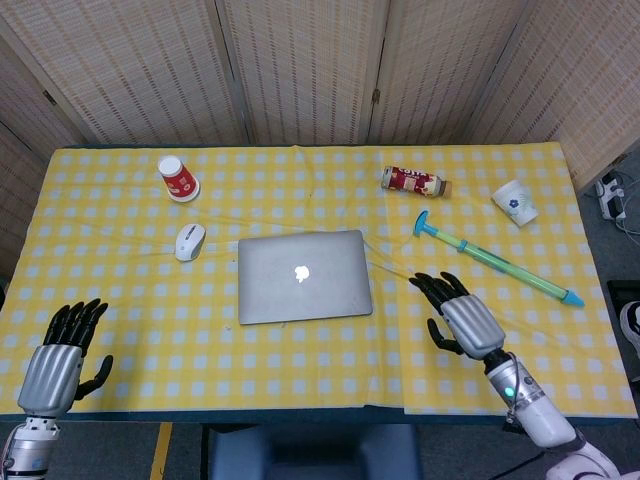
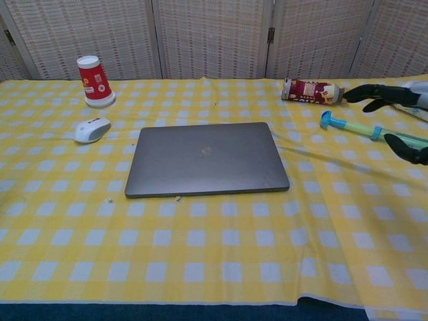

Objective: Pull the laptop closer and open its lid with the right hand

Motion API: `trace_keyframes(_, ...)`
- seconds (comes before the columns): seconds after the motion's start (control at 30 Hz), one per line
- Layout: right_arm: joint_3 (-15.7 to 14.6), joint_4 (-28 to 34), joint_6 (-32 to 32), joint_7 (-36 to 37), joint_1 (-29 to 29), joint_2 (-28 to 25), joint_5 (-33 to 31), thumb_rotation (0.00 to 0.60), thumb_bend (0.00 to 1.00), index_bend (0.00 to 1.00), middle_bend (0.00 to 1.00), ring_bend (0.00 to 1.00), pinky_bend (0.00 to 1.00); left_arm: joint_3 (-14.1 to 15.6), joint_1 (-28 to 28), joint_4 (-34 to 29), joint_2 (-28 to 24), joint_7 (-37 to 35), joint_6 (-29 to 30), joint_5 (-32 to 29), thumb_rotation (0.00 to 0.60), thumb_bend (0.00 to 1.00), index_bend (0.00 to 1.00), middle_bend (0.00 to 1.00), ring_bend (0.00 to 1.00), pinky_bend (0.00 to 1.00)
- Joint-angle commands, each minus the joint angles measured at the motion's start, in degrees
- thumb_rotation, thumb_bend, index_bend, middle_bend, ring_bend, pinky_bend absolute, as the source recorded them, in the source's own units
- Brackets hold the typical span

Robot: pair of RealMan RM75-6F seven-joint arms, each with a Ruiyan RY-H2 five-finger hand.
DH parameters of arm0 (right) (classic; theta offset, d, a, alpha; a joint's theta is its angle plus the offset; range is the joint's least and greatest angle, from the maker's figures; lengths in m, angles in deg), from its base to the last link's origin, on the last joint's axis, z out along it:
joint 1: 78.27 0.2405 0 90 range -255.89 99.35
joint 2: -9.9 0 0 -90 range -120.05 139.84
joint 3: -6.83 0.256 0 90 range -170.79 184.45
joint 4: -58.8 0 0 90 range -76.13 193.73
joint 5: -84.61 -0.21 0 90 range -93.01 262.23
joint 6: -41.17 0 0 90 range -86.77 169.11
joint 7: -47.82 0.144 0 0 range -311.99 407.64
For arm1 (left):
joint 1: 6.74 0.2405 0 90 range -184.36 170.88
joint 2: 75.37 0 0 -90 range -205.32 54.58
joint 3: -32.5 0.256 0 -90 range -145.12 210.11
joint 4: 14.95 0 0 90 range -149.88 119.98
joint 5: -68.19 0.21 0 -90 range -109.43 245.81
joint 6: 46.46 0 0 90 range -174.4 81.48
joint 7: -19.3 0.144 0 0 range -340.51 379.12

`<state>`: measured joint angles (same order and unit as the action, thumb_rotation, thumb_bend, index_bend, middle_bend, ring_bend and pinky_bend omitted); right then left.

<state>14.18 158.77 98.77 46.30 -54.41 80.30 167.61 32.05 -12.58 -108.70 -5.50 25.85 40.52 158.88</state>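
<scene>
Yellow checked tablecloth (image 1: 300, 370) under everything, and your laptop (image 1: 304, 276) sits shut mid-table, flat, untouched. Your right hand (image 1: 460, 315) hovers just beside its right edge, fingers spread, holding nothing. Left hand (image 1: 62, 355) idles at the near corner, fingers apart too. Careful: drag that lid carelessly and the loose cloth could bunch, or the mouse (image 1: 189, 241) nearby gets nudged. Chest view crops your right hand at the frame edge, so its height above the cloth is unclear.
</scene>
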Motion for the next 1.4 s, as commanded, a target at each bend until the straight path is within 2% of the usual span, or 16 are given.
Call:
trace_keyframes(0.03, 5.1, -2.1, -9.0, -7.0, 8.3, 5.8, -10.7, 0.6, 0.72, 0.0, 0.09, 0.11, 0.0, 0.0, 0.1, -0.2, -0.1, 0.0, 0.1, 0.2, 0.6, 0.47, 0.07, 0.1, 0.02, 0.0)
trace_keyframes(0.1, 6.8, -3.9, -12.1, -9.6, 11.6, 7.5, -16.2, 0.594, 0.72, 0.0, 0.09, 0.1, 0.0, 0.1, 0.1, -0.4, -0.3, -0.2, 0.2, 0.2, 0.6, 0.47, 0.07, 0.1, 0.02, 0.0)
trace_keyframes(0.27, 9.8, -10.8, -18.6, -15.8, 21.3, 12.0, -31.5, 0.401, 0.72, 0.0, 0.1, 0.08, 0.0, 0.2, 0.4, -0.7, -0.7, -0.3, 0.5, 0.1, 0.6, 0.47, 0.07, 0.1, 0.02, 0.0)
trace_keyframes(0.4, 9.8, -16.9, -20.5, -20.0, 28.4, 15.5, -41.7, 0.354, 0.72, 0.0, 0.11, 0.08, 0.0, 0.2, 0.7, -0.8, -1.1, -0.2, 0.5, -0.4, 0.6, 0.47, 0.07, 0.1, 0.02, 0.0)
trace_keyframes(0.5, 9.3, -21.1, -21.4, -22.6, 33.4, 17.9, -49.4, 0.35, 0.62, 0.0, 0.11, 0.07, 0.0, 0.1, 1.1, -1.1, -1.4, -0.1, 0.8, -0.9, 0.6, 0.47, 0.07, 0.1, 0.02, 0.0)
trace_keyframes(0.57, 9.0, -24.0, -21.7, -24.1, 36.6, 19.5, -54.2, 0.35, 0.49, 0.0, 0.11, 0.07, 0.0, 0.0, 1.3, -1.3, -1.5, -0.3, 1.0, -1.1, 0.6, 0.47, 0.07, 0.1, 0.02, 0.0)
trace_keyframes(0.63, 8.4, -26.5, -21.6, -25.6, 39.2, 20.8, -57.4, 0.349, 0.44, 0.0, 0.11, 0.07, 0.0, 0.1, 1.5, -1.3, -1.6, -0.4, 1.0, -1.3, 0.6, 0.47, 0.07, 0.1, 0.02, 0.0)
trace_keyframes(0.87, 5.1, -35.4, -22.6, -31.3, 47.1, 25.8, -67.8, 0.348, 0.44, 0.0, 0.15, 0.07, 0.0, 0.2, 2.0, -1.2, -1.6, -0.2, 0.7, -2.3, 0.6, 0.47, 0.07, 0.1, 0.02, 0.0)
trace_keyframes(1.03, 3.8, -40.4, -23.3, -33.6, 50.1, 28.6, -72.4, 0.35, 0.44, 0.0, 0.18, 0.07, 0.0, 0.1, 2.2, -1.0, -1.6, -0.3, 0.5, -2.9, 0.6, 0.47, 0.07, 0.1, 0.02, 0.0)
trace_keyframes(1.4, 2.2, -48.8, -27.7, -37.7, 54.9, 32.5, -81.1, 0.348, 0.44, 0.0, 0.16, 0.05, 0.0, -0.1, 2.0, -0.7, -1.3, 0.3, -0.7, -3.8, 0.6, 0.47, 0.07, 0.1, 0.02, 0.0)
